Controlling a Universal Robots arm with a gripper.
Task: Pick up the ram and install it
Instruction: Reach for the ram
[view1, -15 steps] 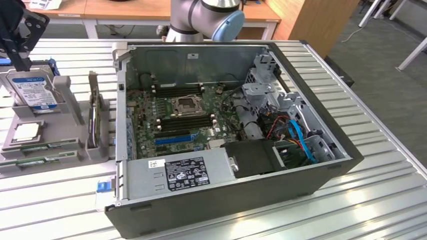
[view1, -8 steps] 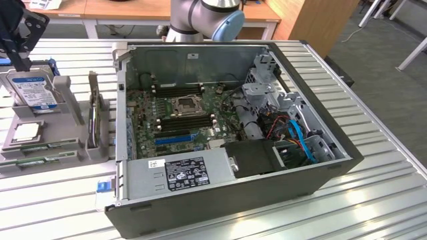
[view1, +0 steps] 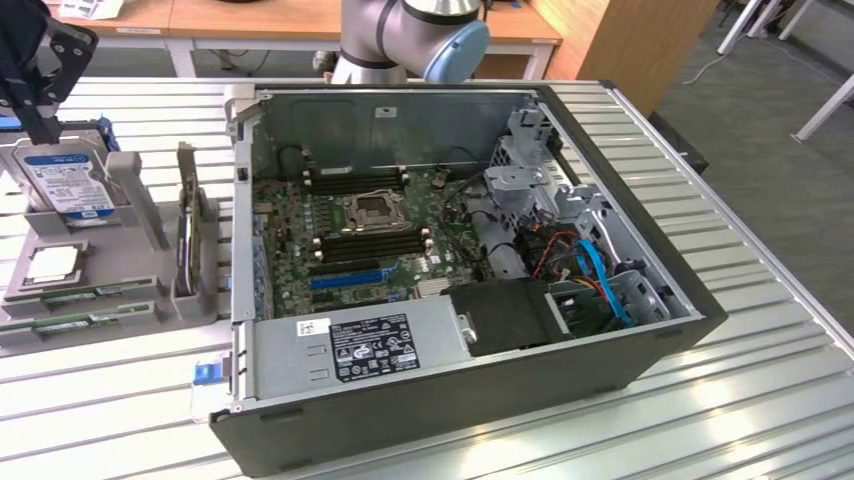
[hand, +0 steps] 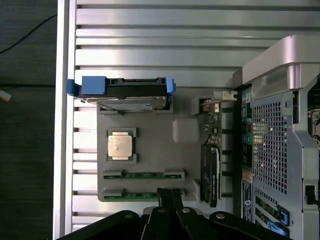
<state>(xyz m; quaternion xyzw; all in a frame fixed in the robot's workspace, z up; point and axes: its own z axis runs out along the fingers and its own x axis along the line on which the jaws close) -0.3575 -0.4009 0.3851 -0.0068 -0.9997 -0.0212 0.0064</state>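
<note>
We see a table (view1: 747, 400) of metal slats, with wooden desks behind it. On the table stand two containers: an open case (view1: 441, 420) and a grey tray (hand: 155, 145).

The gripper (hand: 170, 192) hangs over the tray at the exterior view's left. Its fingers are pressed together and hold nothing. In the wrist view the fingertips lie over one end of the ram (hand: 132, 195), the green stick nearest to the tool. This ram rests flat in its own slot of the tray. We cannot tell if the fingers touch it.

Just beyond it, in the next slot, lies a second ram (hand: 145, 175), parallel to the first. Farther from the fingers a CPU (hand: 120, 145) sits in a square pocket. Farthest from the tool a drive (hand: 130, 102) in a blue frame stands upright at the tray's end. On the side of the tray toward the case a dark card (hand: 209, 175) stands on its edge.

The case lies on its side, apart from the gripper. Inside it we see the board (view1: 360, 240) with an empty CPU socket in its middle. A grey power supply (view1: 360, 345) with a black label sits inside, at the side of the case nearest the camera. Blue cables (view1: 607, 280) lie at the exterior view's right. The arm (view1: 414, 30) rises behind the case.
</note>
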